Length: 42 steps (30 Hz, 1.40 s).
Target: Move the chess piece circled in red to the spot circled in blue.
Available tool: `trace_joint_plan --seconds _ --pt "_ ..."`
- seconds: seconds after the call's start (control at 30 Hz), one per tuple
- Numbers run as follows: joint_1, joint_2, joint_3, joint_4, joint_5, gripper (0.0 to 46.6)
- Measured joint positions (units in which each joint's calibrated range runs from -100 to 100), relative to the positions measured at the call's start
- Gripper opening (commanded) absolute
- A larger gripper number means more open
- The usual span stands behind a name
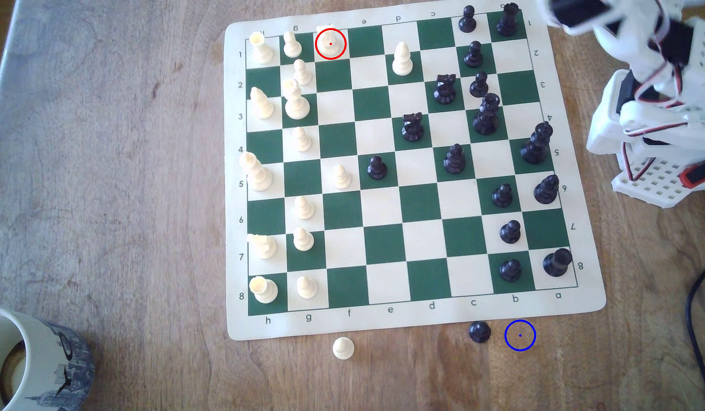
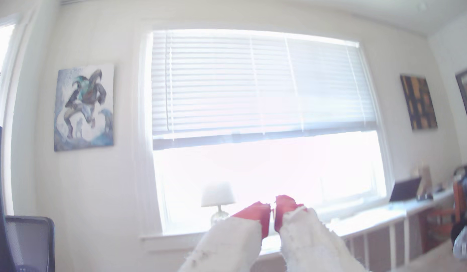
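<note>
Gripper (image 2: 273,206) tips nearly together, empty; chess piece circled in red (image 1: 330,43) at board's (image 1: 382,328) edge.

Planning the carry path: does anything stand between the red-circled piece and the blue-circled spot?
Yes. The red-circled white piece sits at the board's far edge; the blue-circled spot is bare wood off the near edge. A straight line crosses standing pieces, such as the black pawn. A captured black pawn stands beside the spot.

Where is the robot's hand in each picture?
Exterior view: the white arm is folded at the exterior view's right, beside the chessboard; its blurred tip is hard to make out.
Wrist view: the hand, with red tips nearly together, faces a window.
Shared landmark: the arm's white plastic.
</note>
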State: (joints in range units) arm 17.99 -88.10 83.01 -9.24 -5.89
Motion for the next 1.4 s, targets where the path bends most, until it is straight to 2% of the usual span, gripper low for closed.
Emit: trace_joint_plan --seconds 0.07,0.13,0.17,0.2,0.23,0.3,0.37,0.47,0.53,0.63,0.67,0.77,0.8,0.97,1.13,1.4 --pt "2.8 7.8 -7.4 7.3 -1.4 5.8" --pt "4.2 12.2 -11.4 10.8 -1.6 4.6" --pt "4.5 14.2 -13.5 12.1 -1.5 5.6" --pt "4.6 16.7 -15.5 13.4 -1.2 3.7" --pt "4.6 20.9 -18.1 14.9 1.7 3.4" --pt "4.5 24.0 -18.6 15.8 5.9 3.0" --pt "4.1 30.4 -23.1 19.7 8.5 2.3" --pt "4.1 37.8 -27.9 24.4 10.1 3.1" --pt "4.6 47.4 -37.1 31.6 10.8 6.5" --pt "4.8 55.6 -44.6 37.4 12.1 7.3" --pt "4.8 61.1 -50.3 41.8 12.7 7.4" --pt "4.6 68.3 -57.7 47.4 13.5 8.7" --pt "4.6 73.4 -64.3 52.0 13.7 9.4" --pt "3.1 83.2 -74.8 57.0 14.9 11.6" --pt "3.6 90.3 -81.1 57.1 16.6 12.4" --pt "3.6 100.3 -87.9 56.9 16.8 13.8"
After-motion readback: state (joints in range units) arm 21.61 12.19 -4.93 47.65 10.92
